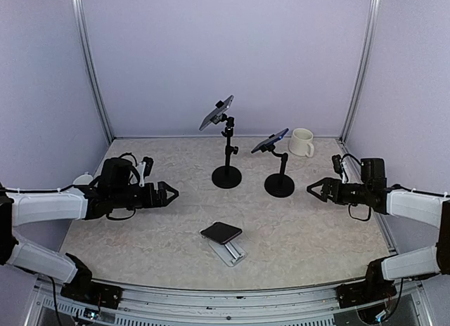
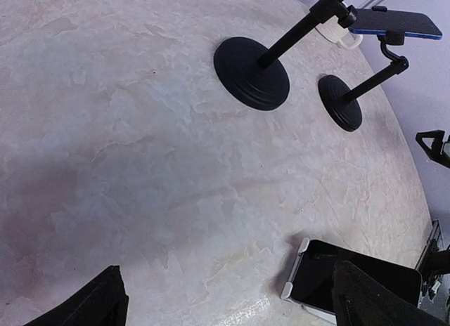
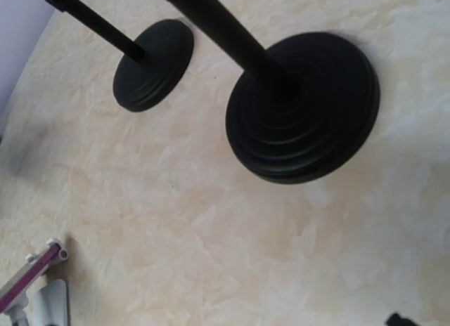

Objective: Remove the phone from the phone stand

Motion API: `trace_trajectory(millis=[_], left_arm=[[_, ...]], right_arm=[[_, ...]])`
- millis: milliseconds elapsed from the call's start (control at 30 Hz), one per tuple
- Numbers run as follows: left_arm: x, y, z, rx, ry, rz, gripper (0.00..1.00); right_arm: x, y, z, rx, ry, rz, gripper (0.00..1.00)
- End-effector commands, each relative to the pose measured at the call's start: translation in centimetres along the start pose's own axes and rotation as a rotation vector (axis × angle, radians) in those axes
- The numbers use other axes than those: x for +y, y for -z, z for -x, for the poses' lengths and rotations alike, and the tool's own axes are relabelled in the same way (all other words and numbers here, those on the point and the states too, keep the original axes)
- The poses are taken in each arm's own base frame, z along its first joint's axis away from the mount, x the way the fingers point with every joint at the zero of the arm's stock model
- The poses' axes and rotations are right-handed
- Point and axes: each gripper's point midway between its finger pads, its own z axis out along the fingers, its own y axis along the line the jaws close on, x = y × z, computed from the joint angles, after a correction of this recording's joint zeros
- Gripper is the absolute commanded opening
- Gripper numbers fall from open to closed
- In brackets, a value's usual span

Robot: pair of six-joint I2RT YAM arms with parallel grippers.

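The phone (image 1: 221,232) taken as the target lies on the low stand (image 1: 232,253), near the table's (image 1: 126,235) front edge, between the arms. Left fingers (image 2: 95,305) and right fingers (image 1: 320,183) are spread and empty. The left ones look nearer, with the phone ahead to their right.

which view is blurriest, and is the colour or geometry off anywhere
Right wrist view: softest, the nearer stand base fuzzy-edged and the table tinted warm yellow. Left wrist view: sharper, wide-angle bending the table, a soft shadow at left. Top external view: crisp, evenly lit, the frame posts bowing slightly.
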Motion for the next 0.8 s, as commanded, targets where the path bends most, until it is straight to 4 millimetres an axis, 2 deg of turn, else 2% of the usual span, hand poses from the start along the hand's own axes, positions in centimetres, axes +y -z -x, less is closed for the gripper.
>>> trace_trajectory(millis=[0, 200, 400, 600, 767], left_arm=[[-1.3, 0.6, 1.3, -0.018, -0.056, -0.024, 0.99], [-1.4, 0.9, 1.9, -0.038, -0.065, -0.015, 0.99], [-1.6, 1.0, 2.3, -0.053, -0.055, -0.022, 0.99], [-1.6, 1.3, 2.5, -0.063, -0.05, -0.015, 0.99], [-1.8, 1.4, 2.8, -0.073, -0.046, -0.025, 0.99]], right_arm=[[0.8, 0.4, 0.9, -0.038, 0.054, -0.022, 1.0], [5.2, 0.0, -0.9, -0.078, 0.218, -0.007, 1.0], [9.0, 0.1, -5.2, -0.071, 0.295, 0.126, 1.0], [10.4, 0.3, -8.4, -0.108, 0.367, 0.128, 1.0], [10.8, -0.7, -11.1, -0.089, 0.397, 0.095, 1.0]])
